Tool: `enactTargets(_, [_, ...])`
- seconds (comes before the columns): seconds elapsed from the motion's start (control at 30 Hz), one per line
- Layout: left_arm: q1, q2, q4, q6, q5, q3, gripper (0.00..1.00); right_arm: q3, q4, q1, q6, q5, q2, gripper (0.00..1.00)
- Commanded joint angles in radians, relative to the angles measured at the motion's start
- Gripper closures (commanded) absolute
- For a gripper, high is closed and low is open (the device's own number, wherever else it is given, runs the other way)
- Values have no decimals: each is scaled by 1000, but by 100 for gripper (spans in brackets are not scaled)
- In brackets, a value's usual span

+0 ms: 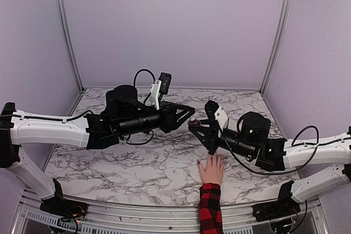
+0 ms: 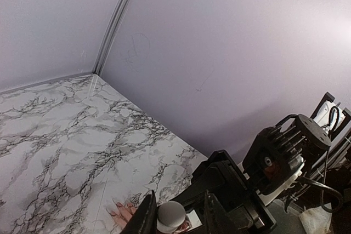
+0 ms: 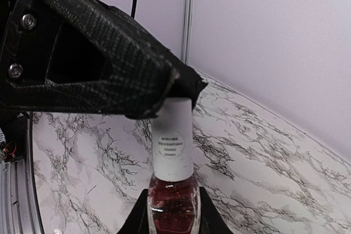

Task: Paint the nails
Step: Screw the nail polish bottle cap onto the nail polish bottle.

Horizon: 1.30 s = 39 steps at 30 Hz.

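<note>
A pale hand (image 1: pixel 211 169) in a red-and-black plaid sleeve (image 1: pixel 210 210) lies flat on the marble table (image 1: pixel 109 163) at the near edge. Its nails (image 1: pixel 198 163) are tiny and dark, and a few fingertips also show in the left wrist view (image 2: pixel 122 211). My right gripper (image 3: pixel 171 215) is shut on a red nail-polish bottle (image 3: pixel 171 204) and holds it in the air just beyond the hand. My left gripper (image 2: pixel 181 212) straddles the bottle's white cap (image 2: pixel 171 216). One finger (image 2: pixel 146 217) touches the cap, and a gap shows to the other finger.
Lilac walls with metal corner posts (image 1: pixel 64 28) enclose the table. Both arms meet over the table's middle (image 1: pixel 192 120), above and just beyond the hand.
</note>
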Motion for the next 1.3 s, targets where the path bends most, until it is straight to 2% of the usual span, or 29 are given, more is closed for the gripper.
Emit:
enactTargets(0.0, [-4,13,46,-1,25,25,72,42,39,5,10,-3,-17,100])
enactTargets(0.23, [-4,15,45,3,16,18,78,39,47,5,5,-23,-28,100])
enactTargets(0.47, [-4,12,46,1,16,6,87,34,61,5,-7,-50,-40,100])
enactTargets(0.7, [-5,11,59,49,105,-16,100,38,64,4,-16,-87,-55,100])
enactTargets(0.93, [-19,11,77,145,201,-48,100,49,57,2,-27,-143,-59,100])
enactTargets(1.27, [-19,21,84,216,352,-71,100,26,124,-46,-27,-403,-115,100])
